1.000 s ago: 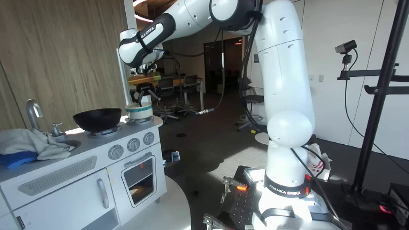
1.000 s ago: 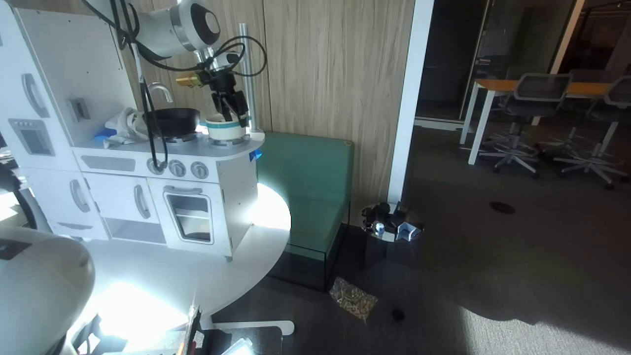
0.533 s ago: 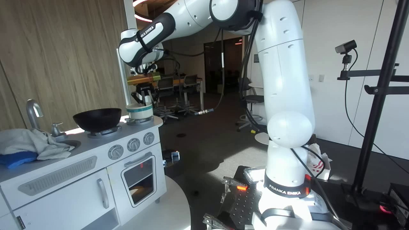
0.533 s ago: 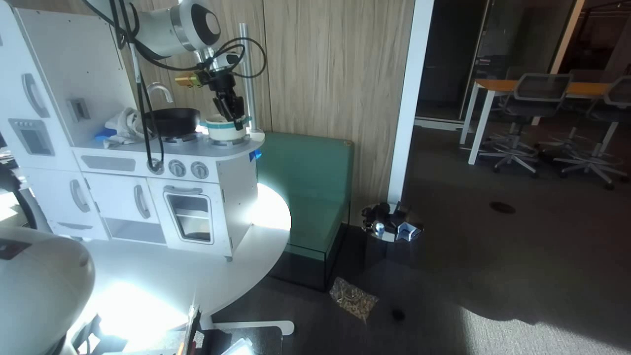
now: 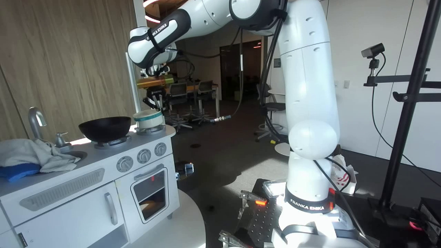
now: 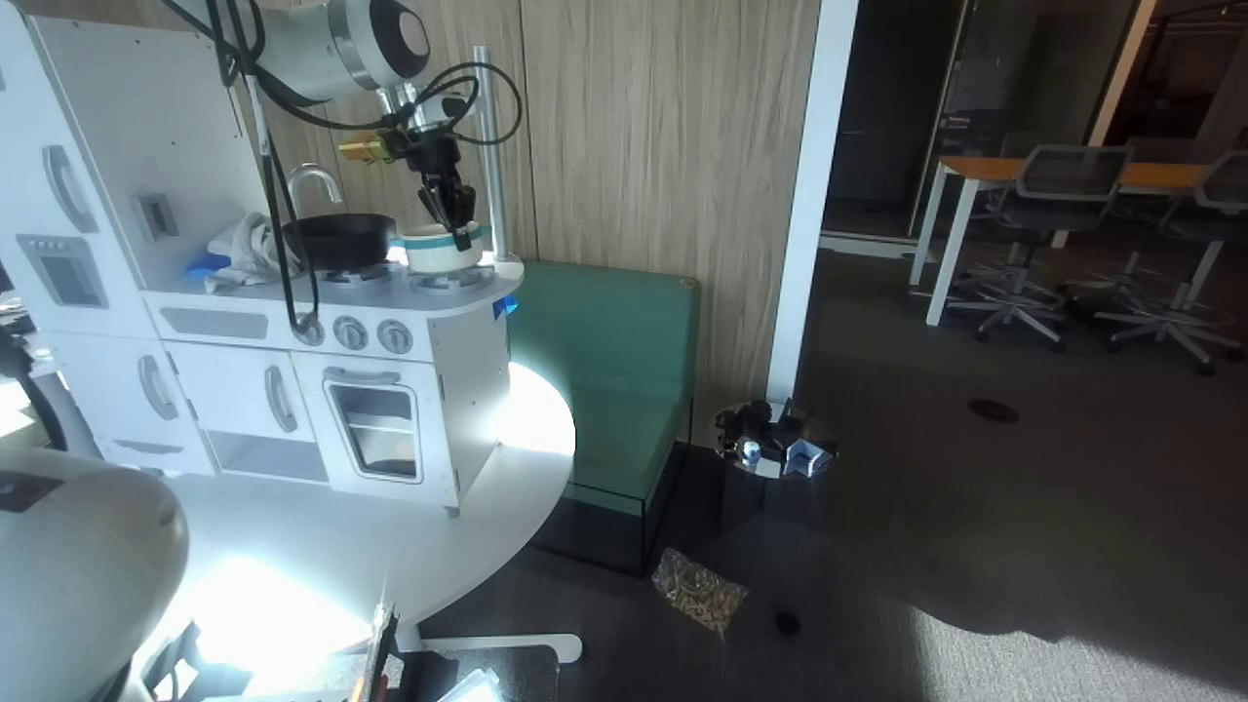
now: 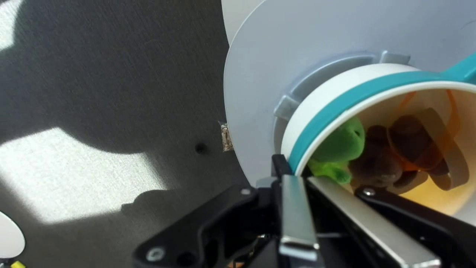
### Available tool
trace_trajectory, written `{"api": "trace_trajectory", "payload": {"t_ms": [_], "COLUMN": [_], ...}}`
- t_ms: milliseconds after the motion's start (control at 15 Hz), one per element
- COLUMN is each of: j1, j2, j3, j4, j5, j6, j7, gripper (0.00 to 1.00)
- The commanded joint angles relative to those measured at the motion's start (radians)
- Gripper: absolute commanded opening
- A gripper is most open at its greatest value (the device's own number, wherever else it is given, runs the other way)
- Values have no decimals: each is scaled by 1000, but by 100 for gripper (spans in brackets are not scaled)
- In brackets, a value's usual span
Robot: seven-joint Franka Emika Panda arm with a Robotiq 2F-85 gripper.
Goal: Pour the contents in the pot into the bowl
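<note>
The pot (image 5: 149, 120), white with a teal band, is at the rear burner near the counter's rounded end, slightly tilted with its gripped side higher. My gripper (image 7: 293, 174) is shut on its rim, one finger outside the wall and one inside. In the wrist view the pot (image 7: 372, 85) holds a green soft-looking piece (image 7: 346, 139) and brown and orange pieces (image 7: 379, 160). A teal handle (image 7: 465, 69) sticks out at the far side. The wide black bowl (image 5: 105, 129) stands on the neighbouring burner. Its inside is hidden in both exterior views.
A faucet (image 5: 36, 120) and a crumpled cloth (image 5: 34, 155) over something blue lie beyond the black bowl. A metal pole (image 6: 490, 146) rises close behind the pot. The counter's rounded edge (image 7: 225, 85) drops off beside it.
The jaws have closed from wide apart onto the pot's rim. The gripper is at about the same height, and the pot has shifted slightly and tipped, its gripped side up.
</note>
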Motion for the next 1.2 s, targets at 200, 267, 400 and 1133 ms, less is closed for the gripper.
{"api": "trace_trajectory", "payload": {"t_ms": [200, 267, 400, 1133], "j1": [52, 61, 80, 204], "j2": [-65, -73, -95, -28], "j3": [2, 7, 18, 165], "j4": [-7, -1, 13, 268], "j5": [-127, -152, -212, -660], "j6": [-167, -204, -276, -746], "j7": [38, 48, 73, -9], "gripper": [2, 2, 2, 2]}}
